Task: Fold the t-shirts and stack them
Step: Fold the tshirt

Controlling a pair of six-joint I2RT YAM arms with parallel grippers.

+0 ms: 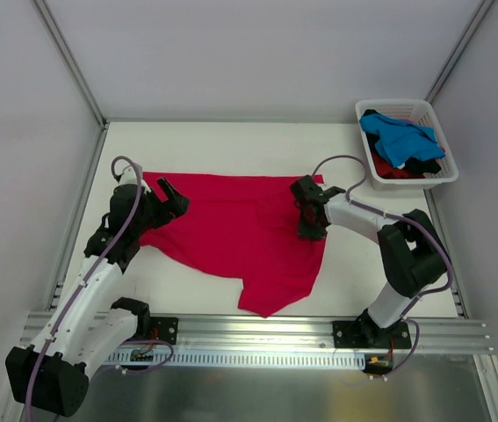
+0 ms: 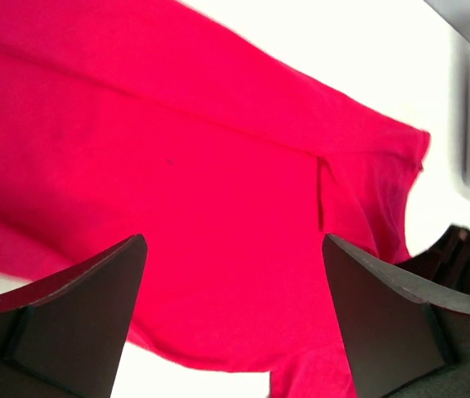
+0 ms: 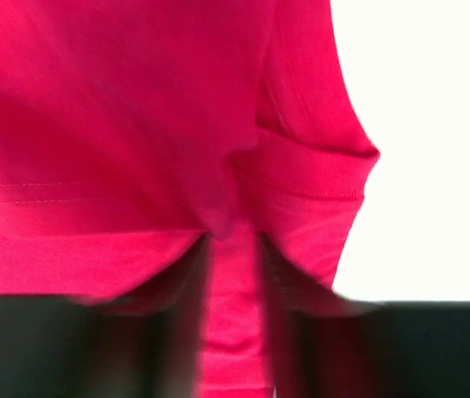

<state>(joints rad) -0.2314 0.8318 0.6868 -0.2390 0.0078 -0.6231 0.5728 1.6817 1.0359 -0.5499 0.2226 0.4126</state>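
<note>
Crimson t-shirt [image 1: 231,237] between fingers of right hand [image 1: 310,230], under wide-spread left hand [image 1: 176,195].

White table [image 1: 231,145], crimson t-shirt [image 1: 240,229], white basket [image 1: 411,183]

You have nothing to read in any view. The red t-shirt [image 1: 231,229] is plain cloth with no print or tag showing. The white basket [image 1: 400,104], the clothes in it, the tabletop [image 1: 231,149] and both arms carry no lettering, brand, number or sign that can be made out.
</note>
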